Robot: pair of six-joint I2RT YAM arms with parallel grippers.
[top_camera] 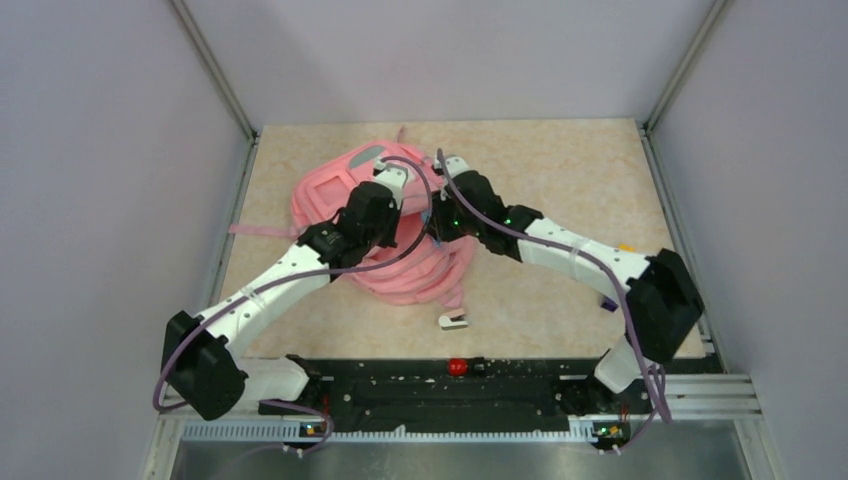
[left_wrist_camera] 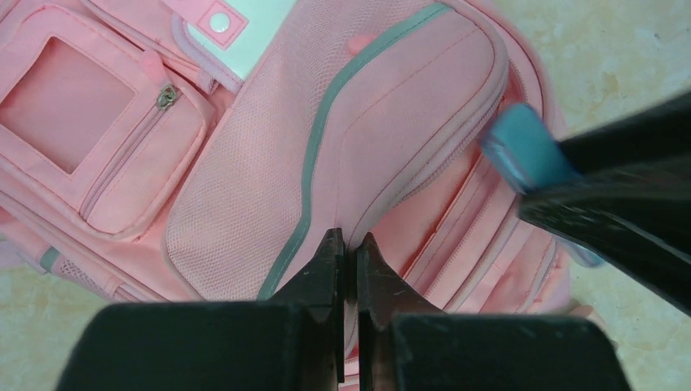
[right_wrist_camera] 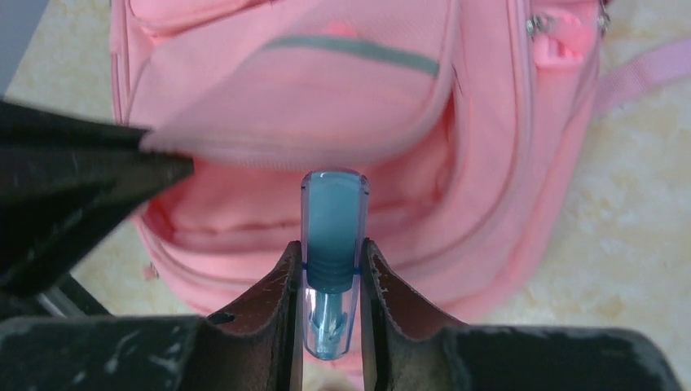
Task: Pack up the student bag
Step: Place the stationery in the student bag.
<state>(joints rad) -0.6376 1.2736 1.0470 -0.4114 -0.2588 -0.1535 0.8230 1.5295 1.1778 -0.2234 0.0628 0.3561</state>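
The bag point(top_camera: 325, 195) lay flat on the table point(top_camera: 570, 180), a little toward 10 o'clock from the middle, with its front side up. Both arms reached over it and met above it.

The left gripper point(left_wrist_camera: 349, 243) had its fingers pressed together on the edge of the front flap point(left_wrist_camera: 407, 106), at the zip seam, and held this edge up from the body of the bag. Under the raised flap a pocket point(right_wrist_camera: 277, 208) stood open, pink inside.

The right gripper point(right_wrist_camera: 332, 252) pinched a blue stick point(right_wrist_camera: 334, 208) of clear plastic with a rounded end. In the right wrist view the stick stood out past the fingertips toward 12 o'clock, just before the mouth of the pocket. I could not tell whether its end touched the fabric. In the left wrist view the same stick showed at 2 o'clock, near the edge of the flap.

A small zip pocket point(left_wrist_camera: 138, 155) with a metal puller sat at 10 o'clock in that view. One strap point(top_camera: 455, 305) ran off the bag toward 6 o'clock and ended just before a small white object on the table. A second strap point(top_camera: 255, 230) went toward 9 o'clock.
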